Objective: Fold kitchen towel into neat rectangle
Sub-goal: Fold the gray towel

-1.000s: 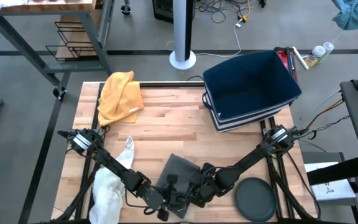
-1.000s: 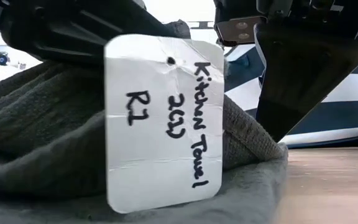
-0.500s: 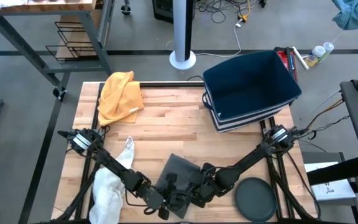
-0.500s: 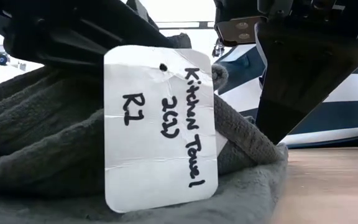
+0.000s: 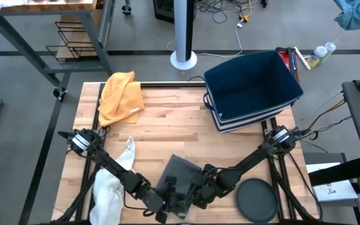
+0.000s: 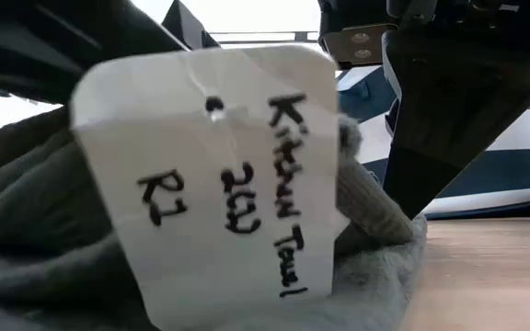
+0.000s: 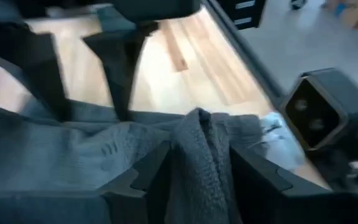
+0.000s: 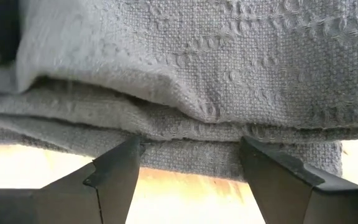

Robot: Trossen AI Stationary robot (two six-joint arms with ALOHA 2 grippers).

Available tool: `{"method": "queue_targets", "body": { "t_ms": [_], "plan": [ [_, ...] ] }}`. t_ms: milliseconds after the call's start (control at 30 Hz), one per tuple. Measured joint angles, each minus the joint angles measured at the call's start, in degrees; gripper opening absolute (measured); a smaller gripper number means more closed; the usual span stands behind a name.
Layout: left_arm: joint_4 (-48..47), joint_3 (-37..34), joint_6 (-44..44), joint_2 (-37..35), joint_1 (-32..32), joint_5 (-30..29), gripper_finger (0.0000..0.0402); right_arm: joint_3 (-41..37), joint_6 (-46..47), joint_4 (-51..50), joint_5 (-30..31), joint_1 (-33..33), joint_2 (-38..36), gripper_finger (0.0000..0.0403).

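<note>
The wooden table [image 5: 167, 119] carries a dark blue bin [image 5: 250, 87] at its far right corner and a yellow cloth [image 5: 120, 95] at its far left. The grey kitchen towel [image 5: 181, 172] lies roughly folded at the near edge, its white tag [image 6: 224, 184] (handwritten "Kitchen Towel") standing up. The right pincer [image 8: 188, 165] stands open against the towel's edge. The left pincer [image 7: 194, 168] straddles a raised fold, fingers parted.
</note>
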Motion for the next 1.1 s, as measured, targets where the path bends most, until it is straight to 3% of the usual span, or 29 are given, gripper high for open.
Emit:
{"method": "queue_targets", "body": {
  "t_ms": [133, 567, 733, 933, 1100],
  "plan": [
    [0.12, 0.0, -1.67, 0.51, -0.15, 1.73, 0.0149, 0.0, -0.02, 0.0, 0.0, 0.0, 0.0, 0.026],
    [2.0, 0.0, -0.59, 3.69, -0.33, -4.35, 0.0146, 0.0, 0.34, 0.13, 0.0, -0.02, 0.0, 0.0265],
    [2.47, 0.0, 0.47, 3.39, -0.33, -4.33, 0.0109, 0.0, 0.06, 0.13, 0.0, -0.02, 0.0, 0.0259],
    [2.47, 0.0, 1.54, 2.93, -0.33, -4.35, 0.0013, 0.48, -0.55, -1.49, -0.04, -0.02, -0.69, 0.0265],
    [2.04, 0.0, 2.08, 1.68, -0.33, -4.4, 0.0012, 1.52, 6.01, -10.05, 1.51, -0.02, -3.96, 0.0263]
  ]
}}
